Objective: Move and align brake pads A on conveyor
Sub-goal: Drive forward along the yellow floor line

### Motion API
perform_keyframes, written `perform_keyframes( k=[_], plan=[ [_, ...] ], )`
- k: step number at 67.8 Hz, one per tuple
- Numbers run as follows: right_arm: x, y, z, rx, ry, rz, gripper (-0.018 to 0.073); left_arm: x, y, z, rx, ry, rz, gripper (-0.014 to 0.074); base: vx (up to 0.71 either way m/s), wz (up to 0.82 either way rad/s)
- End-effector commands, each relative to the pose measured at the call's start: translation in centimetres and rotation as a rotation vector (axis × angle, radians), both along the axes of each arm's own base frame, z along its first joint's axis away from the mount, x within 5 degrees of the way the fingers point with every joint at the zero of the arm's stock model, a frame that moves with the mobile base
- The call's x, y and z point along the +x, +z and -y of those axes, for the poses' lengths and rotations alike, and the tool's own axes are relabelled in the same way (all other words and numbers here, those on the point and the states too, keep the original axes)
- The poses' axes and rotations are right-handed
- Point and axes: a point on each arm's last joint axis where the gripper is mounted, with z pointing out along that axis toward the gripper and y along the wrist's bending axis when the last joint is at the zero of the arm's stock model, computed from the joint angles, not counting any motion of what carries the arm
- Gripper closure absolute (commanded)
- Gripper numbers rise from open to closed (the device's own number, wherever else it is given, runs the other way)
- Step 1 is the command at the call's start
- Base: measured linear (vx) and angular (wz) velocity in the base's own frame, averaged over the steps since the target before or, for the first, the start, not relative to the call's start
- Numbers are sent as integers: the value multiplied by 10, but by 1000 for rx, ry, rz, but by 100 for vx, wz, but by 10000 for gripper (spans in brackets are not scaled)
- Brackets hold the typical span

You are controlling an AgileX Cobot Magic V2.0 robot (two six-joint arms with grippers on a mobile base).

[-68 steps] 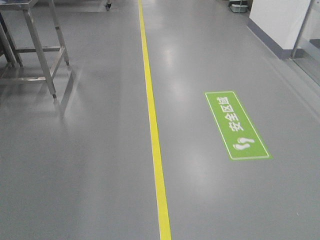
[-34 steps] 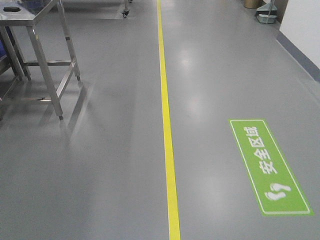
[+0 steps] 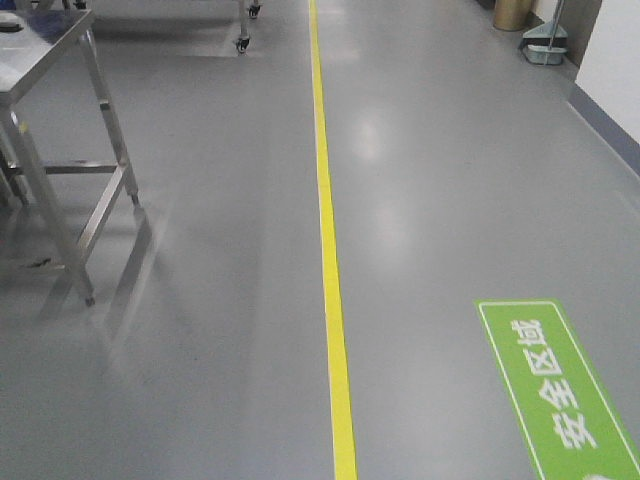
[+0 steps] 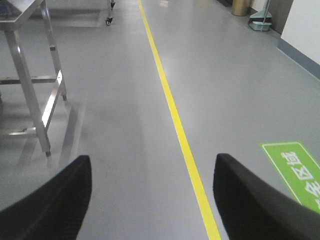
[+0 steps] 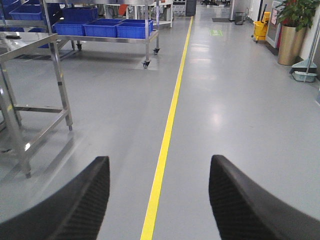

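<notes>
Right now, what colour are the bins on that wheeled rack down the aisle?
Blue; the bins show best in the right wrist view.

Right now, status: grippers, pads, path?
Open, empty: left gripper, right gripper. No pads or conveyor in view. Left of the yellow line: steel table, then rack of blue bins farther ahead.

The smooth grey floor [image 3: 450,180] has a soft sheen that mirrors pale light patches, and the silver metal-framed table [image 3: 40,60] looks like bright, polished steel. The blue box-shaped crates [image 5: 107,27] look like hard plastic, while the black fingers [image 5: 75,205] of the right gripper [image 5: 159,165] are matt and finely ribbed.
</notes>
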Motion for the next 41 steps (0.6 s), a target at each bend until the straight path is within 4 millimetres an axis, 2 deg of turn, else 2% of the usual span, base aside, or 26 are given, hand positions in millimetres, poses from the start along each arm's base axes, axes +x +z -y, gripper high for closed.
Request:
perform_keyframes(
  k=[1, 41],
  plan=[
    [1, 14, 1, -2, -8, 87, 144, 3, 13, 1, -15, -4, 75, 94, 72, -1],
    [1, 14, 1, -2, -8, 88, 144, 3, 13, 1, -15, -4, 75, 94, 72, -1]
  ],
)
